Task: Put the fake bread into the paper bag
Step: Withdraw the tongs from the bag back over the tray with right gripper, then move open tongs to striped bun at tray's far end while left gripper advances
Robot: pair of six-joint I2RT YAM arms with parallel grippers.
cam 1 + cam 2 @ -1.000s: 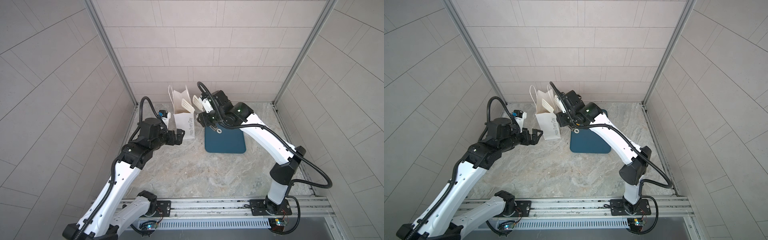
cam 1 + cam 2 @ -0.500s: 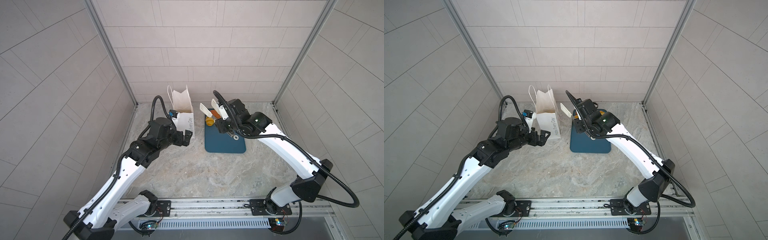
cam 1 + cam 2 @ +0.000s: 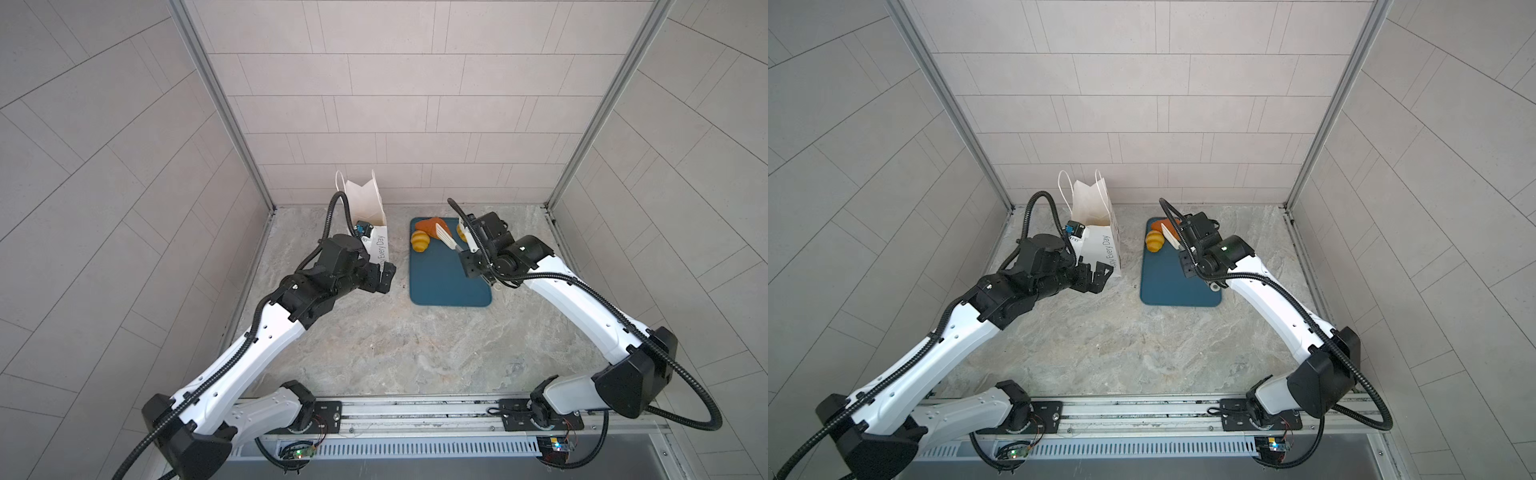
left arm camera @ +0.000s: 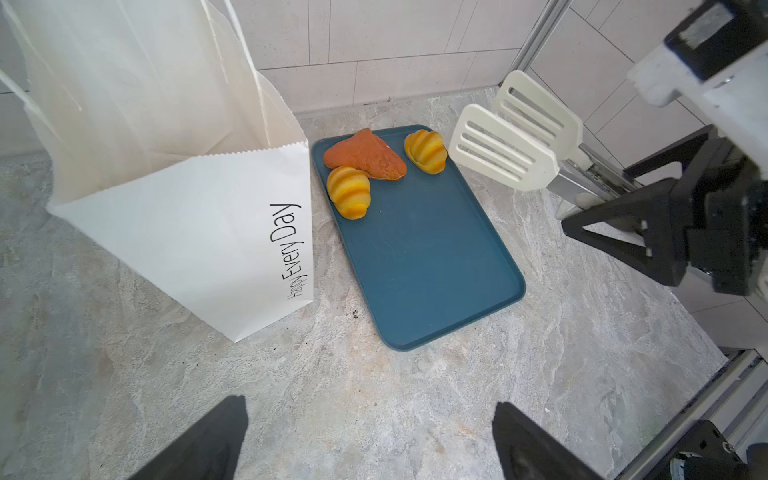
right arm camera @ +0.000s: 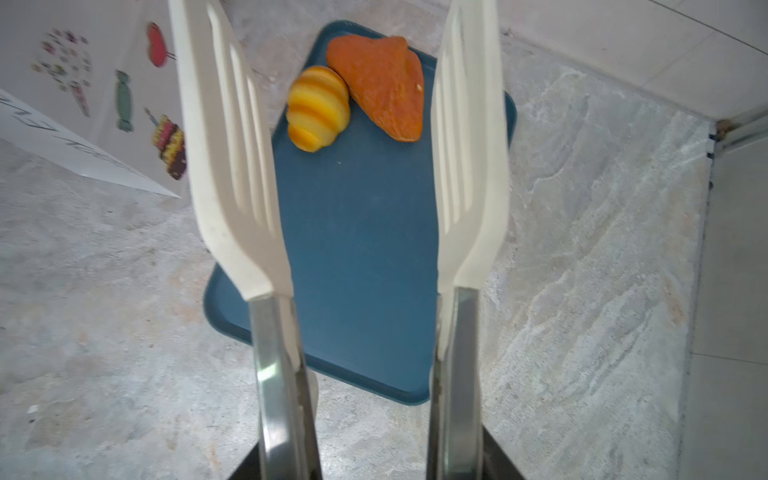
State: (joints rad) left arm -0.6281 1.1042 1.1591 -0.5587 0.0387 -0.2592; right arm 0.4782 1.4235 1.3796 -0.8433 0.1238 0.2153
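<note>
Slippage is the plainest risk here. The right gripper (image 3: 473,255) is clamped on the metal arms of the white slotted tongs (image 4: 498,153), whose blades stand apart over the far end of the teal tray (image 4: 436,257) with nothing between them. Three pieces of fake bread (image 3: 419,241) lie on that end: an orange-brown triangle (image 4: 368,158) touching a striped croissant (image 4: 349,191), and a second striped roll (image 4: 426,150) just beside the blades. The pieces look glossy and rounded, so a shallow or off-centre pinch could squirt the roll off the tray's corner, and a blade catching the triangle could shove its neighbour along. The paper bag (image 4: 187,232) stands upright just beside the tray, mouth open, contents hidden. Nothing steadies it — the left gripper (image 4: 370,432) is spread wide and empty, near the bag but apart from it. Light paper like this would likely tip or fold shut if the tongs brushed its rim on the way in.
</note>
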